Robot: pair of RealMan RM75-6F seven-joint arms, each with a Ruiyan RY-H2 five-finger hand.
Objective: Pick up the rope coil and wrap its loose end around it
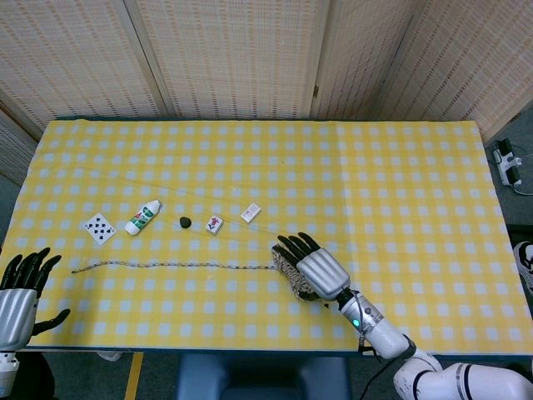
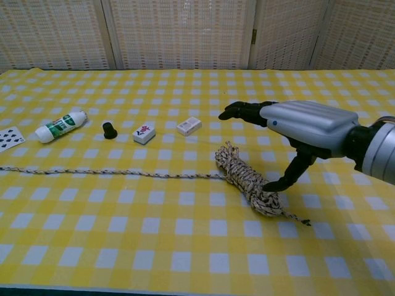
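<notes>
Tablecloth (image 1: 400, 183) in yellow and white checks covers the whole table before me, with woven screen panels (image 1: 233, 54) standing behind its far edge. My right hand (image 1: 316, 268) is stretched out over the near middle of the cloth, fingers spread and reaching forward, holding nothing. From the chest view my thumb (image 2: 285, 177) points down and its tip sits right at the near part of the rope coil (image 2: 247, 177); whether it actually touches the rope I cannot tell. The coil lies flat on the cloth, an elongated bundle running diagonally, mostly in view just left of my palm in the head view. Its loose end (image 1: 166, 266) trails off to my left in a long, nearly straight line across the cloth, and a short tail (image 2: 297, 217) pokes out from the coil's near end. My left hand (image 1: 21, 287) sits at the near left corner of the table, fingers apart and empty, well away from the rope. Beyond the loose end stands a row of small items: a playing card (image 1: 99, 227), a white bottle (image 1: 143, 217) lying on its side, a mahjong tile (image 1: 215, 223), a small white box (image 1: 251, 213), and a little black object (image 1: 185, 222).
</notes>
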